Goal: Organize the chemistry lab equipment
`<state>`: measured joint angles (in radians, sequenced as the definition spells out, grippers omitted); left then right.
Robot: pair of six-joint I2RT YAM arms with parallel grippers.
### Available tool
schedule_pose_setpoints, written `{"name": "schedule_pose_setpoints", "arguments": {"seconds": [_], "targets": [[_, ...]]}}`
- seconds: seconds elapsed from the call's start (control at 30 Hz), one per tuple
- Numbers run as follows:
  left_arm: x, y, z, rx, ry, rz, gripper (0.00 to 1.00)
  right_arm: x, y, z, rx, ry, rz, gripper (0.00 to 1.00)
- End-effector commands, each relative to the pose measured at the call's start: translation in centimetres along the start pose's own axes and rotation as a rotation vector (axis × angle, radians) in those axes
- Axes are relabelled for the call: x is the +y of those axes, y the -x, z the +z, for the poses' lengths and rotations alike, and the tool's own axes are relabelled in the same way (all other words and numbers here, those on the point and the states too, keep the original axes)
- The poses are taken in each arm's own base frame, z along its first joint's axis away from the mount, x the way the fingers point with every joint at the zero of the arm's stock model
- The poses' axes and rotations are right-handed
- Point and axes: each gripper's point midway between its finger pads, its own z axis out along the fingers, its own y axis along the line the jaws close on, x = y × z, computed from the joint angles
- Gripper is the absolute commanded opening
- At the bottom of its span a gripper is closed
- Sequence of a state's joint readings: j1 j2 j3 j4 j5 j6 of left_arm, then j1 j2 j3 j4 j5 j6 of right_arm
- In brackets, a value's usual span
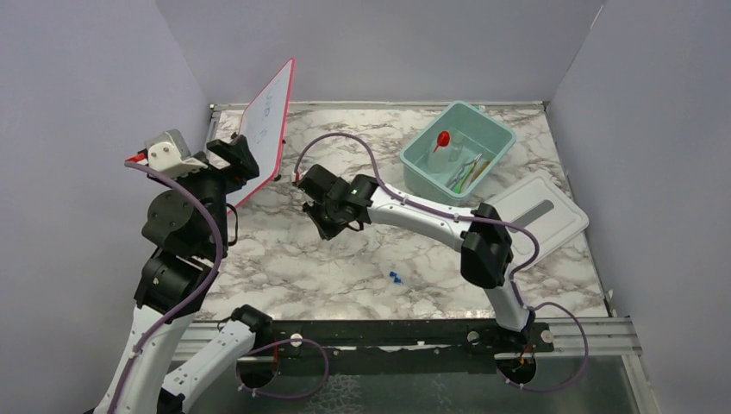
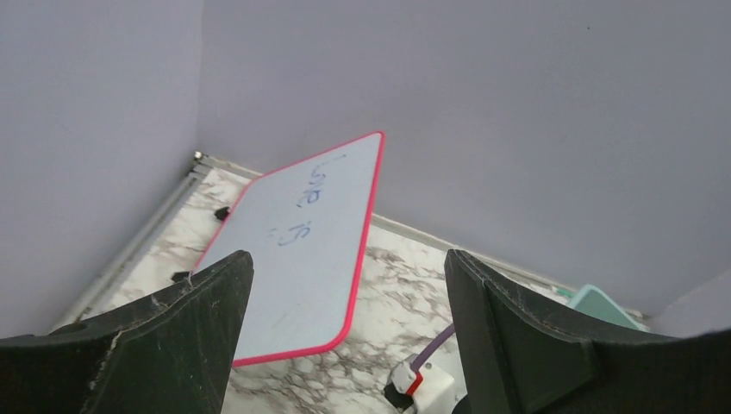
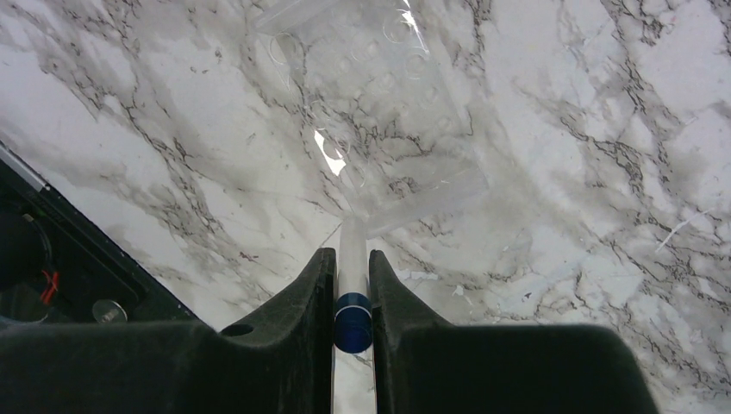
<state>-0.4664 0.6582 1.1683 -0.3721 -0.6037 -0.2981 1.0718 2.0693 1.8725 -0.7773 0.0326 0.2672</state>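
Right wrist: blue-capped tube (image 3: 353,297) points outward, cap rearward

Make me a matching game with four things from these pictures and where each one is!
Things:
1. funnel
2. whiteboard
3. lid
4. tube

Places:
A. pinched in the right gripper
B. inside the tub
C. flat on the table, beside the tub
D. standing tilted at the back left

Pairs: 1-B, 2-D, 3-C, 4-A.
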Motion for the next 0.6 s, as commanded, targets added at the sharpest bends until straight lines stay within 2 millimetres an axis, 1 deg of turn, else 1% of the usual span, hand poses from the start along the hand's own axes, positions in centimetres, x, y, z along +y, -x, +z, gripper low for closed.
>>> {"name": "schedule_pose_setpoints", "arguments": {"seconds": [0.0,0.07,0.17,0.33,0.57], "targets": [[2.2,3.1,0.2,-0.073,0.137,0.104,0.85,-0.2,-0.5,0.7,0.057,-0.075,-0.058,0.09],[2.6,3.9,0.0,-0.091,0.157,0.122,0.85,-0.1,-0.6,1.2,0.072,-0.096,-0.068,0.09],[3.0,4.6,-0.4,-0.112,0.169,0.127,0.85,-0.3,-0.8,1.8,0.093,-0.135,-0.082,0.09],[3.3,4.6,-0.6,-0.117,0.181,0.130,0.85,-0.7,-1.3,2.5,0.116,-0.174,-0.115,0.09],[3.5,4.8,-0.6,-0.122,0.189,0.138,0.85,-0.3,-1.7,3.5,0.121,-0.162,-0.136,0.09]]}}
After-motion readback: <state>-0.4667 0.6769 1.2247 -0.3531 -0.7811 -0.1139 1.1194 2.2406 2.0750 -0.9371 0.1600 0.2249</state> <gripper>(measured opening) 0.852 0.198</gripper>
